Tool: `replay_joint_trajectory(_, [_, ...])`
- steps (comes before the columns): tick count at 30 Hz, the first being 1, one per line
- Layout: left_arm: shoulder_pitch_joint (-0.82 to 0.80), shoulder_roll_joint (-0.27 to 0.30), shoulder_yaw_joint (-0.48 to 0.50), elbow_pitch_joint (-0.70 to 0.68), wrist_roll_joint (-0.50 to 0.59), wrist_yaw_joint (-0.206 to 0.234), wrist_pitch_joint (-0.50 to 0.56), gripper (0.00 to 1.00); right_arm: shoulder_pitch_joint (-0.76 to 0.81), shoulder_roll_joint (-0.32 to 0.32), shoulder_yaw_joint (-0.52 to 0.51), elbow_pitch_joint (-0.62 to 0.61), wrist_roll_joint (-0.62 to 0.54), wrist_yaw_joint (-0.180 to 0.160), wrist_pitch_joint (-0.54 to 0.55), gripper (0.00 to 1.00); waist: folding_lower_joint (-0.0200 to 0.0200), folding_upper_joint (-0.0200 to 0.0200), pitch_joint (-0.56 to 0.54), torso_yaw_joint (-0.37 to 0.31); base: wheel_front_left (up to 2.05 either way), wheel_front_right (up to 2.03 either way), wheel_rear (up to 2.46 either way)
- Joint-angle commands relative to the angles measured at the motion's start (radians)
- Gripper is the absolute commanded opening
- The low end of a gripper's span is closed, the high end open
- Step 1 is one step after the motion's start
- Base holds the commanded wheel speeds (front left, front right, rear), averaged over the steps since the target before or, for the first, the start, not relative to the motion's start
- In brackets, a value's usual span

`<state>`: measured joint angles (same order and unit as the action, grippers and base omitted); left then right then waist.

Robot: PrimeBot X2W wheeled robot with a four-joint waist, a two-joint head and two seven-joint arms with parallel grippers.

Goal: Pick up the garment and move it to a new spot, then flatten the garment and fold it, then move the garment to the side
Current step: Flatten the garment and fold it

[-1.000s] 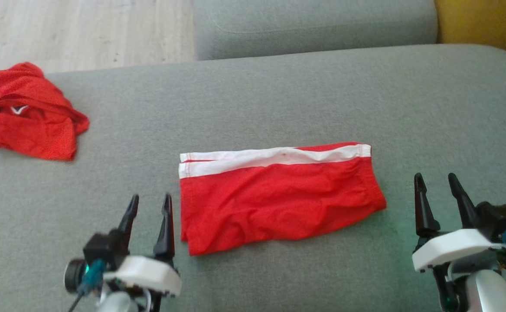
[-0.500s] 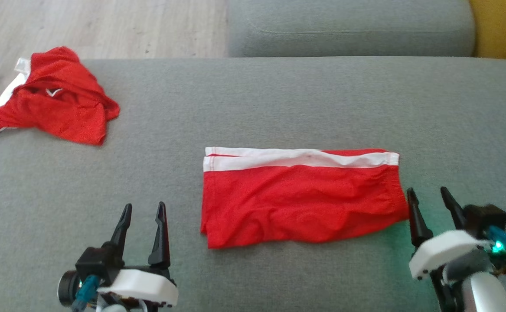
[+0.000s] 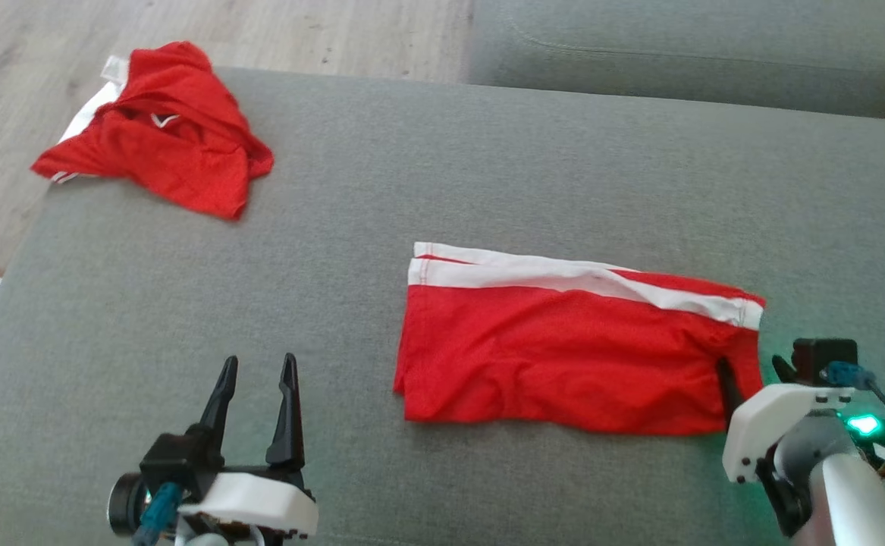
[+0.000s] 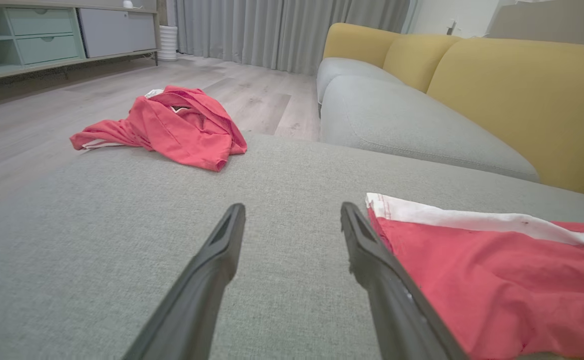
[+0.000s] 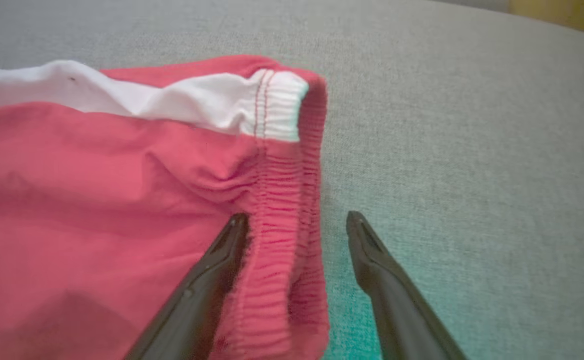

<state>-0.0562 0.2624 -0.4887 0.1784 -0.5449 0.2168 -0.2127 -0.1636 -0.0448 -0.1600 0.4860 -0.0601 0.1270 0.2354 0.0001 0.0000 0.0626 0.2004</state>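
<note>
On woven grey cushion (image 3: 488,152) lies rectangular red garment (image 3: 563,356).

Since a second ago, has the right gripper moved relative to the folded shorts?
Yes. The right gripper has come leftward onto the folded red shorts: earlier clear of their waistband end, its open jaws now straddle it.

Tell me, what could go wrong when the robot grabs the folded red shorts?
The right gripper, open, straddles just the waistband end of the folded shorts; it might pinch only the top layer, so the fold falls open. The left gripper hangs apart from the shorts, so pulling from one end could bunch them.
</note>
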Motion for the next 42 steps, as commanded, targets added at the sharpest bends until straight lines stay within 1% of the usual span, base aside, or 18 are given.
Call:
replay_joint_trajectory(1, [-0.043, 0.006, 0.030, -0.026, 0.006, 0.003, -0.012, 1.00, -0.058, -0.005, 0.016, -0.017, 0.004, 0.004, 0.002, 1.00, -0.0001, 0.0000, 0.000, 0.007, 0.00, 0.00, 0.00])
replay_joint_trajectory(4, [-0.040, 0.006, 0.028, -0.023, 0.005, 0.003, -0.015, 1.00, -0.070, -0.005, 0.013, 0.025, 0.047, 0.004, 0.027, 1.00, -0.0001, 0.0000, -0.002, 0.012, 0.00, 0.00, 0.00])
replay_joint_trajectory(5, [-0.038, 0.006, 0.028, -0.022, 0.005, 0.004, -0.015, 1.00, -0.074, -0.005, 0.016, 0.036, 0.067, 0.004, 0.034, 0.80, -0.0001, 0.0000, -0.003, 0.011, 0.00, 0.00, 0.00])
replay_joint_trajectory(6, [-0.037, 0.007, 0.028, -0.022, 0.004, 0.005, -0.016, 1.00, -0.079, -0.005, 0.018, 0.045, 0.084, 0.004, 0.040, 0.52, -0.0001, 0.0000, -0.004, 0.009, 0.00, 0.00, 0.00])
replay_joint_trajectory(7, [-0.036, 0.008, 0.028, -0.022, 0.005, 0.006, -0.016, 1.00, -0.084, -0.005, 0.022, 0.054, 0.098, 0.004, 0.044, 0.37, -0.0001, 0.0000, -0.005, 0.006, 0.00, 0.00, 0.00])
replay_joint_trajectory(11, [-0.033, 0.010, 0.022, -0.020, 0.006, 0.006, -0.017, 1.00, -0.107, -0.005, 0.036, 0.083, 0.157, 0.004, 0.065, 0.00, -0.0001, 0.0000, -0.009, -0.018, 0.00, 0.00, 0.00])
replay_joint_trajectory(15, [-0.033, 0.011, 0.018, -0.020, 0.006, 0.004, -0.016, 1.00, -0.121, -0.015, 0.051, 0.087, 0.195, 0.004, 0.081, 0.00, -0.0001, 0.0000, -0.014, -0.041, 0.00, 0.00, 0.00])
replay_joint_trajectory(18, [-0.031, 0.013, 0.016, -0.022, 0.007, 0.007, -0.014, 1.00, -0.132, -0.042, 0.073, 0.070, 0.234, 0.004, 0.098, 0.00, -0.0001, 0.0000, -0.020, -0.070, 0.00, 0.00, 0.00])
replay_joint_trajectory(24, [-0.027, 0.013, 0.009, -0.028, 0.007, 0.006, -0.016, 1.00, -0.125, -0.145, 0.103, -0.007, 0.309, 0.004, 0.139, 0.00, -0.0001, 0.0000, -0.032, -0.122, 0.00, 0.00, 0.00])
replay_joint_trajectory(28, [-0.030, 0.006, 0.000, -0.026, 0.008, 0.003, -0.017, 1.00, -0.099, -0.216, 0.091, -0.065, 0.345, 0.004, 0.187, 0.00, -0.0001, 0.0000, -0.027, -0.145, 0.00, 0.00, 0.00])
replay_joint_trajectory(30, [-0.033, 0.002, -0.006, -0.025, 0.009, 0.003, -0.017, 1.00, -0.084, -0.240, 0.087, -0.094, 0.354, 0.004, 0.203, 0.00, -0.0001, 0.0000, -0.020, -0.150, 0.00, 0.00, 0.00])
replay_joint_trajectory(32, [-0.038, 0.000, -0.008, -0.023, 0.009, 0.001, -0.017, 1.00, -0.072, -0.240, 0.084, -0.120, 0.380, 0.004, 0.214, 0.00, -0.0001, 0.0000, -0.013, -0.153, 0.00, 0.00, 0.00])
replay_joint_trajectory(35, [-0.043, -0.001, -0.010, -0.017, 0.008, -0.002, -0.019, 1.00, -0.065, -0.216, 0.097, -0.165, 0.426, 0.004, 0.233, 0.00, -0.0001, 0.0000, -0.005, -0.156, 0.00, 0.00, 0.00])
replay_joint_trajectory(42, [-0.057, 0.000, -0.015, -0.004, 0.008, -0.008, -0.020, 1.00, -0.091, -0.137, 0.209, -0.302, 0.527, 0.004, 0.260, 0.00, -0.0001, 0.0000, -0.008, -0.138, 0.00, 0.00, 0.00])
